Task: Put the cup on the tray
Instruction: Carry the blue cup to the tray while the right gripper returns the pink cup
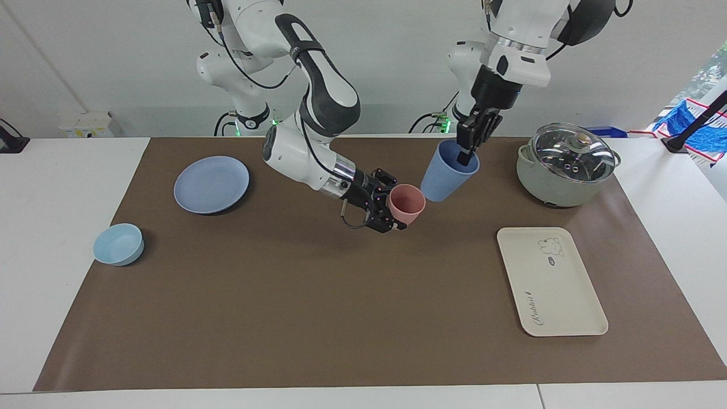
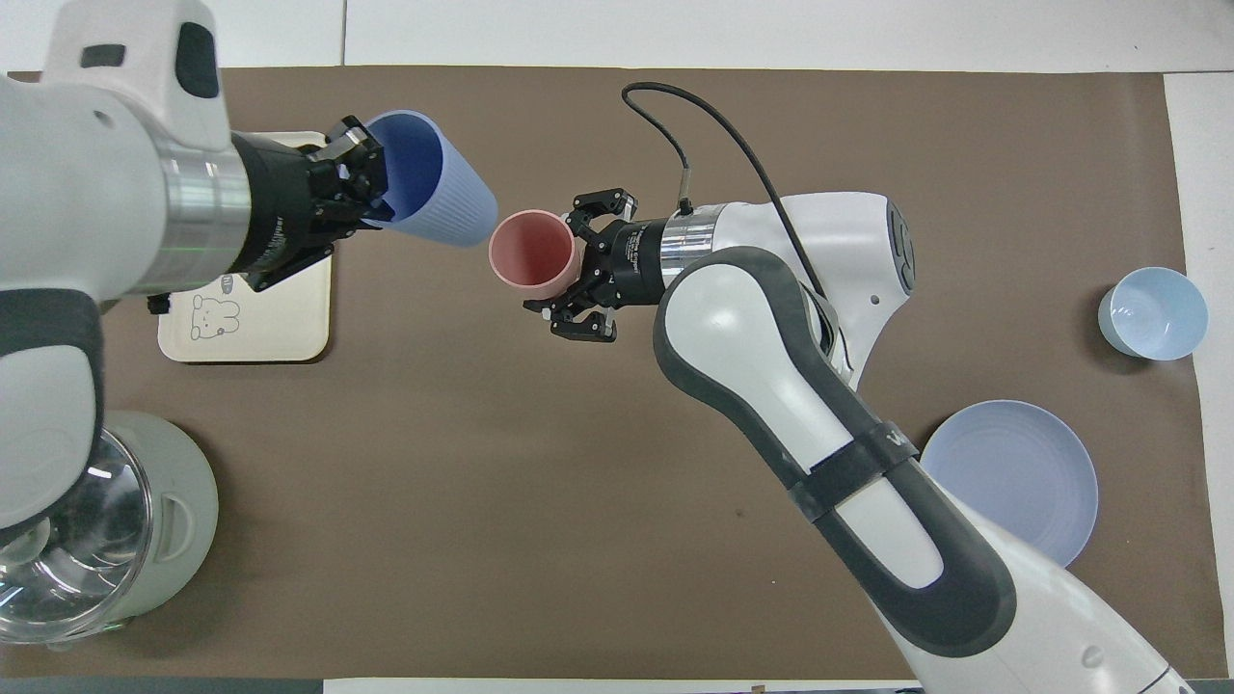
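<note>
Brown mat on a white table (image 1: 68, 187). Left gripper (image 1: 467, 149) pinches the tilted blue cup (image 1: 446, 173) by its rim, aloft; its arm partly hides the tray (image 2: 289, 328). Right gripper (image 1: 391, 211) clamps the pink cup (image 1: 406, 203) beside it.

The left arm (image 2: 87, 193) covers part of the tray (image 2: 280, 328) in the overhead view. The pot (image 2: 96, 540) runs off the edge there.

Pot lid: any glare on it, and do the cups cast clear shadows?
Facing view: bright highlights streak the glass pot lid; only faint, soft shadows under the cup and pink cup. Overhead view: the lid glares too, partly cropped.
</note>
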